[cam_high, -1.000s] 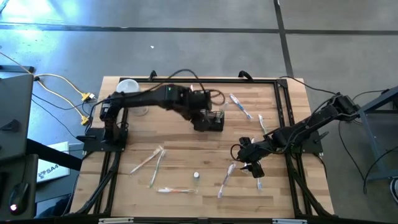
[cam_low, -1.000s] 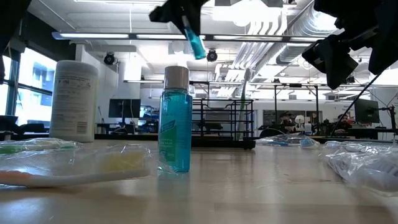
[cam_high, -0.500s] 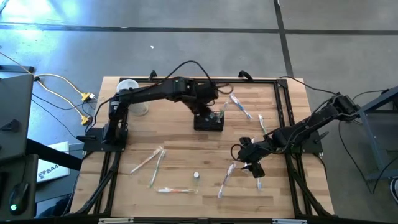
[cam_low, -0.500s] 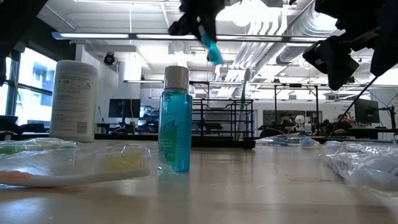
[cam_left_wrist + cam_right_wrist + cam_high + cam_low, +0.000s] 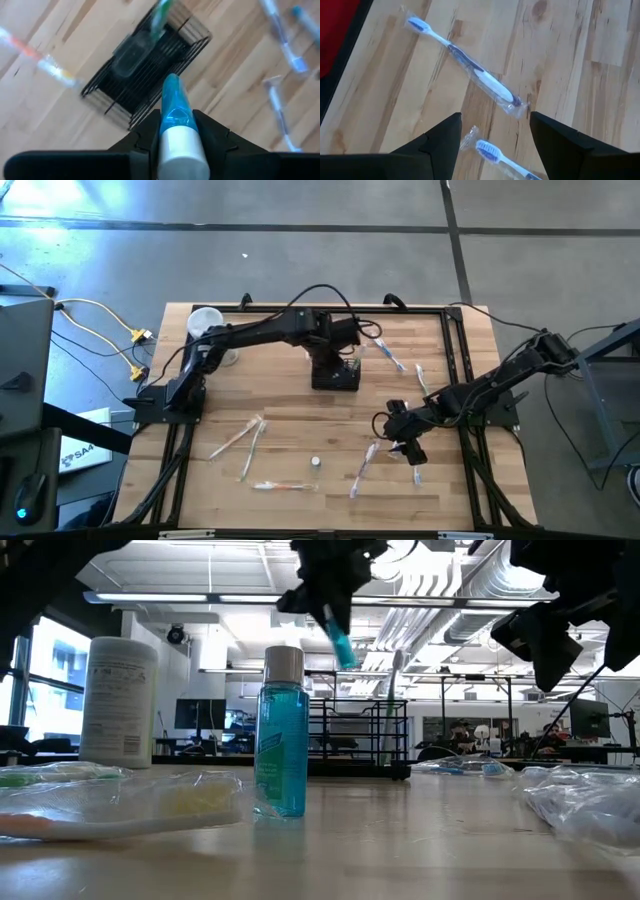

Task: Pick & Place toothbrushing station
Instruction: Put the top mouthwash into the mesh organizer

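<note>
The black wire-mesh caddy (image 5: pixel 335 376) stands on the table's far middle, with a green toothbrush (image 5: pixel 160 17) standing in it; it also shows in the low view (image 5: pixel 355 735). My left gripper (image 5: pixel 344 350) hangs just above the caddy, shut on a blue tube with a white end (image 5: pixel 175 107). In the low view the tube (image 5: pixel 340 640) slants down below the gripper. My right gripper (image 5: pixel 405 442) is open and empty, low over wrapped toothbrushes (image 5: pixel 470 65) at the table's right. My left gripper pinches the blue tube between its two fingers (image 5: pixel 207 132), on the tube's sides near its white end (image 5: pixel 176 131). The fingers point down at a slant and lie along the tube. The tube is lifted clear, its blue end pointing down at the caddy.
Several wrapped toothbrushes lie on the table at the near left (image 5: pixel 245 438), near middle (image 5: pixel 283 486) and right (image 5: pixel 385 350). A small blue bottle (image 5: pixel 281 730) stands near the front middle. A white cylindrical container (image 5: pixel 120 700) stands at the far left.
My left gripper has carried the blue tube toward the table's right edge and a little down, ending over the caddy. The tube stays held and slanted, clear of the table. My right gripper has kept still.
</note>
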Motion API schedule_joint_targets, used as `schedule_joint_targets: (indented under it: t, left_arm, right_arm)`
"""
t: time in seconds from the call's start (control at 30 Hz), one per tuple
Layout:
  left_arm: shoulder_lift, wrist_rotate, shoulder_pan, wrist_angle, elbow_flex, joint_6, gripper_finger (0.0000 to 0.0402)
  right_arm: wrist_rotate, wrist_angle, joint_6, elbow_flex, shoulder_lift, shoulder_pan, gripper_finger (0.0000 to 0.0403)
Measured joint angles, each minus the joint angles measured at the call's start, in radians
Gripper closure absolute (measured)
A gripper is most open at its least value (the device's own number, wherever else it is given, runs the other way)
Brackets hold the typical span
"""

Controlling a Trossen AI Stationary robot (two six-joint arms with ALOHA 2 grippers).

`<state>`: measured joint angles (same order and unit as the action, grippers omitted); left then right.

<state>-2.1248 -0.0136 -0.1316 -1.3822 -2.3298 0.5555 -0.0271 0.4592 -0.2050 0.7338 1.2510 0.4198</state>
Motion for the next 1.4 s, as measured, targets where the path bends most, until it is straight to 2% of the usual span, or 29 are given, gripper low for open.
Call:
schedule_joint_targets:
  t: [0.57,1.4]
  left_arm:
    - [-0.076,-0.014,-0.026,0.003,0.000,-0.052,0.0315]
    - [-0.101,-0.030,-0.047,-0.005,0.001,-0.072,0.0315]
  right_arm:
    - [-0.001,0.001,-0.001,0.000,0.000,0.000,0.0174]
    - [-0.001,0.003,-0.003,0.000,0.000,0.000,0.0174]
